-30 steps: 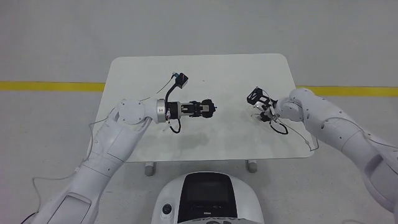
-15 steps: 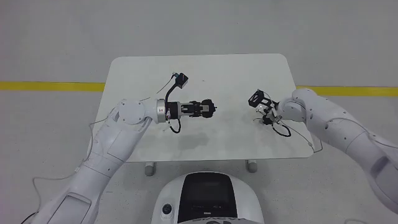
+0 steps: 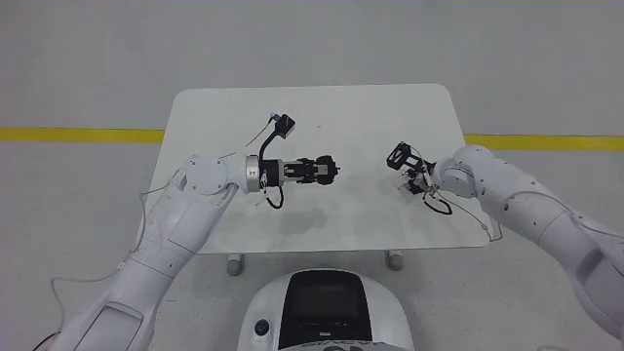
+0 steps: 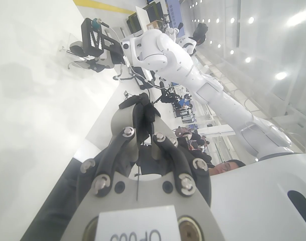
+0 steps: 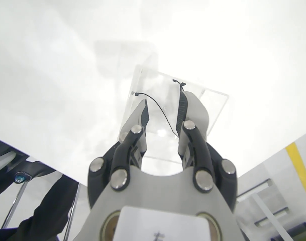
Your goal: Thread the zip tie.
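A: Left pincer (image 3: 334, 169)?

B: Held above the middle of the tabletop (image 3: 312, 107) and pointing across at the other arm. In the left wrist view the fingers (image 4: 153, 116) are pressed together on a black strip (image 4: 137, 185), which runs back from between the pads toward the wrist. I cannot tell whether its front end sticks out past the tips.

A: Right pincer (image 3: 403, 164)?

B: Over the tabletop's right part, well apart from the left one. Its fingers (image 5: 181, 106) stand wide apart, gripping nothing.

A: Zip tie location?

B: In the right wrist view, a thin black zip tie (image 5: 158, 105) curves across the gap between the spread fingers. Its small square head is out near one fingertip and its other end runs in beside the opposite pad. Contact with that pad cannot be confirmed. It lies over a clear plastic stand (image 5: 213, 106) that sits on the tabletop directly under the pincer.

A: Anything else there?

B: A second short black piece (image 5: 180, 84) sits just past the tip of the other finger, also over the stand.
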Available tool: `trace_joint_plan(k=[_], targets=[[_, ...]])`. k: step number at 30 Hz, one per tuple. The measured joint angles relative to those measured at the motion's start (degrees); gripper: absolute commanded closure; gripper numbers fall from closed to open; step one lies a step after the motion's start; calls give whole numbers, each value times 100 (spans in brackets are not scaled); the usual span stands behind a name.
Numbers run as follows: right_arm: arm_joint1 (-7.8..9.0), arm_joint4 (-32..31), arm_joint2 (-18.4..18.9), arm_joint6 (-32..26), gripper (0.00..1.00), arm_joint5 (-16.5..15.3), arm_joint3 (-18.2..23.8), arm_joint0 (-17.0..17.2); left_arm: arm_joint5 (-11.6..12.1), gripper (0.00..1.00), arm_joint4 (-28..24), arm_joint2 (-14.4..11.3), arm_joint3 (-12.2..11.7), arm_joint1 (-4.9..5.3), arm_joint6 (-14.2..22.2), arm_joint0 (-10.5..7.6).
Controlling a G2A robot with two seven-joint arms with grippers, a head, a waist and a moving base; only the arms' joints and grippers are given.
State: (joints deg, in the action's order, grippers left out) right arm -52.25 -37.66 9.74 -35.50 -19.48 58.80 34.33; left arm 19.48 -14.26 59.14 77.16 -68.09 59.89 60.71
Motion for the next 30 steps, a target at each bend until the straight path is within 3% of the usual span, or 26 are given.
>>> trace_joint_plan(k=[30], targets=[[-202,149,0,-80,87,0,-326,18,0,100,0,0,0,0,0,0]])
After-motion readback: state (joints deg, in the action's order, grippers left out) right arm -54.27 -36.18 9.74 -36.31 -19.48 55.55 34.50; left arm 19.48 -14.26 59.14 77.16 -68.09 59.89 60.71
